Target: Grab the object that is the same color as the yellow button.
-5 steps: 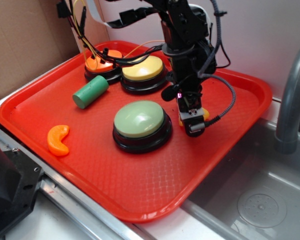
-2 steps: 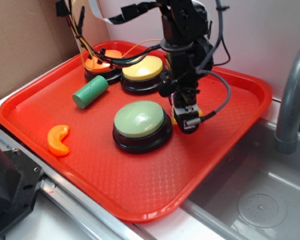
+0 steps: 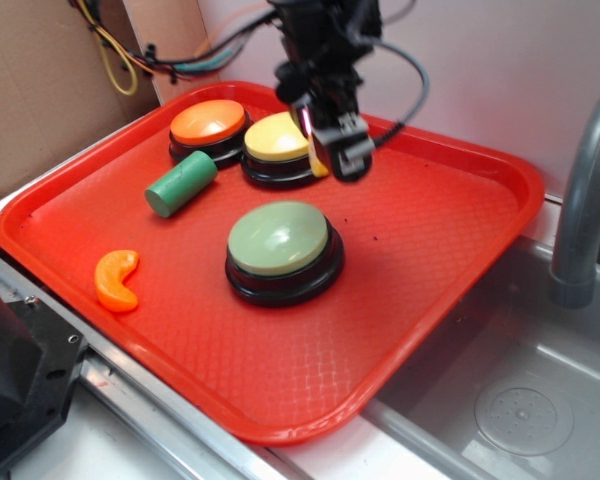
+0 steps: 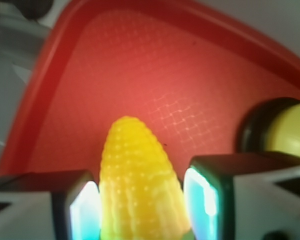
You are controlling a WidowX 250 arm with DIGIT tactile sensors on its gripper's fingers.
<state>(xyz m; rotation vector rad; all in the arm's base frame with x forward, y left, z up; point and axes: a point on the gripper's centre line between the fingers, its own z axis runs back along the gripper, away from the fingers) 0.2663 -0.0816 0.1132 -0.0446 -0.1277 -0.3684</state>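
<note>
I've got the claw (image 3: 332, 150) up off the red tray (image 3: 450, 210) now; a second ago it was down at the tray floor, right of the green button (image 3: 280, 240), and it has since risen and swung toward the upper middle of the frame, over the right edge of the yellow button (image 3: 280, 140). The corn cob (image 4: 140, 185) came up with it: in the wrist view it sits clamped between the two pads (image 4: 85, 210), tip pointing away, tray surface well below. In the exterior view I only catch a yellow sliver of the cob (image 3: 318, 155) beside the claw. I judge the grab is essentially done. The orange crescent (image 3: 117, 280), green cylinder (image 3: 180, 183) and orange button (image 3: 208, 122) lie untouched on the left of the tray.
</note>
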